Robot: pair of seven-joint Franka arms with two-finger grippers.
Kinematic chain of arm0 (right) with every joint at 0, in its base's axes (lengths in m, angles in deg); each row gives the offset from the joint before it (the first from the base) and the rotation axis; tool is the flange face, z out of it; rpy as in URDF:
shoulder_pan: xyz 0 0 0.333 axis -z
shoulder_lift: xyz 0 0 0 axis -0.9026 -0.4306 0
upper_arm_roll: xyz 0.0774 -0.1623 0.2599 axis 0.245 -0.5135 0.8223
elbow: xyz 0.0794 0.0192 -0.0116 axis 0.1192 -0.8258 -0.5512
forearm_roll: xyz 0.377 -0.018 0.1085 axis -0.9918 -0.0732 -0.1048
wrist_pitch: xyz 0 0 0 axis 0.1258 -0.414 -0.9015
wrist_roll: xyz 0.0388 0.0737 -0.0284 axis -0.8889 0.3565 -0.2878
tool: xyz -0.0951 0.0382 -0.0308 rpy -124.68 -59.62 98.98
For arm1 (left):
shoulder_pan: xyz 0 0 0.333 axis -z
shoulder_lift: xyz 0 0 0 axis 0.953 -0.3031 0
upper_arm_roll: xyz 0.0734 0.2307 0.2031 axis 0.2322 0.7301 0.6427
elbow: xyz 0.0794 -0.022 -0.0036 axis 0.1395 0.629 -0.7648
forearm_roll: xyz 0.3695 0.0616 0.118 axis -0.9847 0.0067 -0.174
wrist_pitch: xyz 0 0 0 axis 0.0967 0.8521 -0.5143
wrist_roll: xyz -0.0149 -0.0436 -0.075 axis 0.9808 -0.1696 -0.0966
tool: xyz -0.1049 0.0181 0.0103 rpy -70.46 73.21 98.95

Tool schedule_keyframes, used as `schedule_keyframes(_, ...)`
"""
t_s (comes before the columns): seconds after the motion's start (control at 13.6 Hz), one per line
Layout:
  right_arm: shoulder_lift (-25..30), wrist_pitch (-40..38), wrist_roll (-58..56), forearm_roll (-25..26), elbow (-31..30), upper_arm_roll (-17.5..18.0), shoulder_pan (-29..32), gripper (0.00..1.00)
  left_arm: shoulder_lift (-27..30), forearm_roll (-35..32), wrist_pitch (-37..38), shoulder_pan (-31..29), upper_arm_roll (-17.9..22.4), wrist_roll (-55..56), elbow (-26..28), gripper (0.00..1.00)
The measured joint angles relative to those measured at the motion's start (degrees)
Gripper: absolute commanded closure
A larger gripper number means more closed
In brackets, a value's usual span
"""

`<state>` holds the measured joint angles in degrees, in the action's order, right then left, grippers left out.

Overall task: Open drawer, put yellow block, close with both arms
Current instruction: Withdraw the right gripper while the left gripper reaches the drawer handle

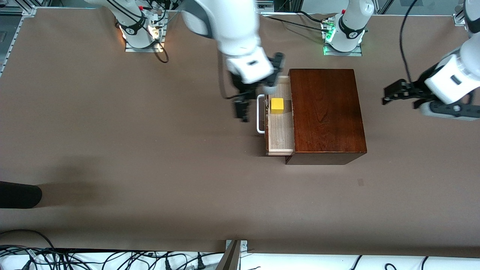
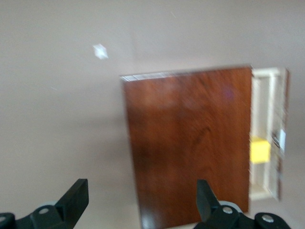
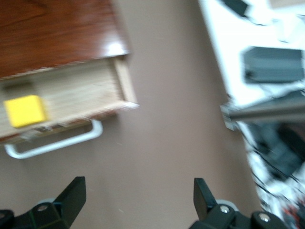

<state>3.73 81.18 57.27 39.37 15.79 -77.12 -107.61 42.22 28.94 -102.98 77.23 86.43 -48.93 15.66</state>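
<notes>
- Yellow block (image 1: 277,105) lies in the open drawer (image 1: 279,131), near its handle (image 1: 259,114); placing looks done, closing remains.
- Right hand (image 1: 243,105), fingers wide and empty, sweeps high above the table.
- Left hand (image 1: 399,93), wide and empty, moves off the box (image 1: 326,114).

A big brown bench (image 1: 112,150) fills the front view. At about 6 o'clock on its edge sits a grey metal bracket (image 1: 233,255). Black cables (image 1: 112,258) lie in a tangle on a white floor (image 1: 318,262) around 7 o'clock. A dark round thing (image 1: 18,195) pokes in at 8 o'clock.
</notes>
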Motion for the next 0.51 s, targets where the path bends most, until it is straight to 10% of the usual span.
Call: schedule_keyframes(0.51,17.6,-5.0,5.6,-12.1,-18.7,-0.9,21.5,0.0,-5.9,2.7,-0.3,7.8,-4.3,-28.6,-0.6,0.0)
